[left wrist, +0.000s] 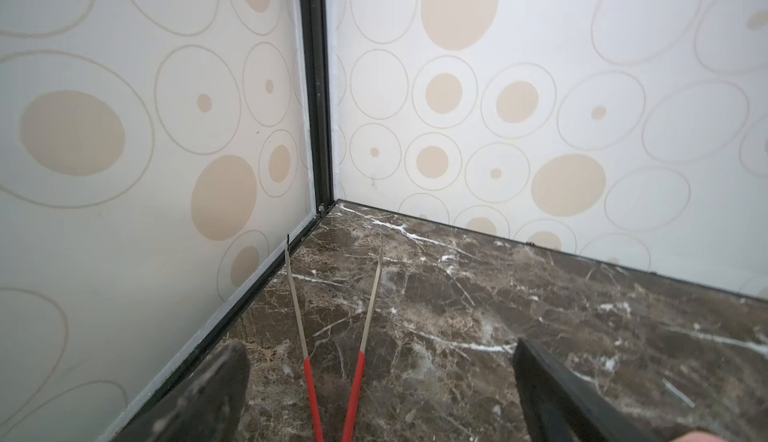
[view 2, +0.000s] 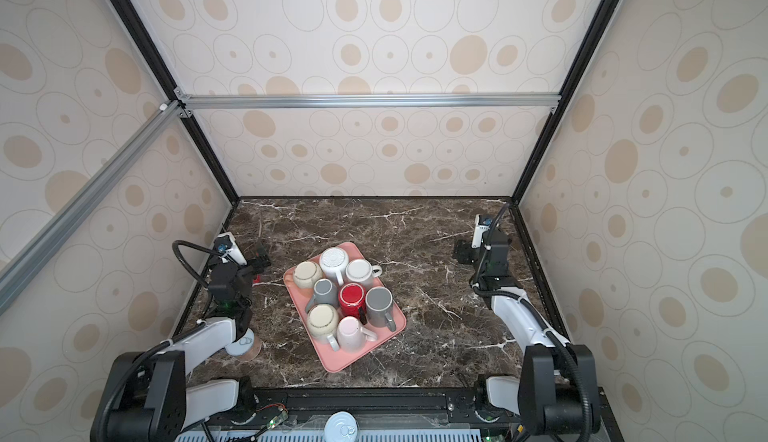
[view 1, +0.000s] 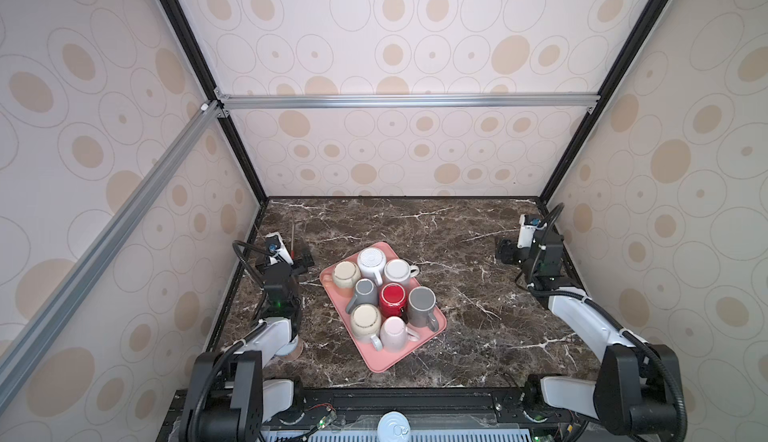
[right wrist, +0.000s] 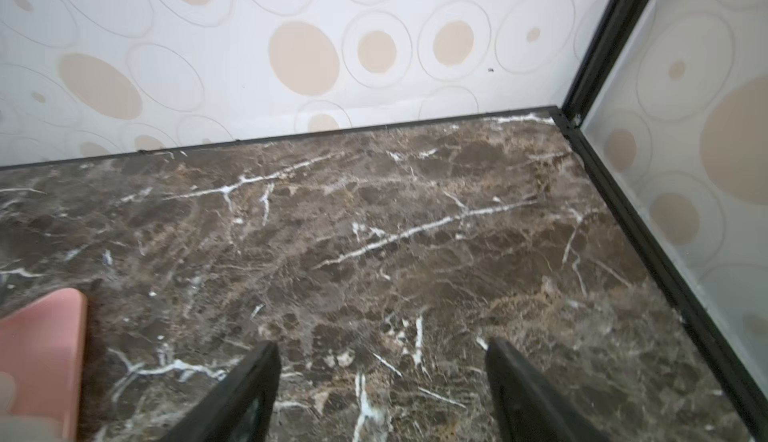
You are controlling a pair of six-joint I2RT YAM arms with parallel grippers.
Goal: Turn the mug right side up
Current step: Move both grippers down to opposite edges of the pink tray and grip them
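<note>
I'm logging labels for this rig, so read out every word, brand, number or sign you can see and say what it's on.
No readable text anywhere in these views.
Pink tray and all it carries, the red mug included: plain, no print.
Can lid at the near edge: no marking legible, too small.
Tweezers: no writing visible.

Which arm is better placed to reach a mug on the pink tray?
Probably left: the left gripper stands open nearer the tray than the right gripper, though tweezers lie on the table below its open jaws.
</note>
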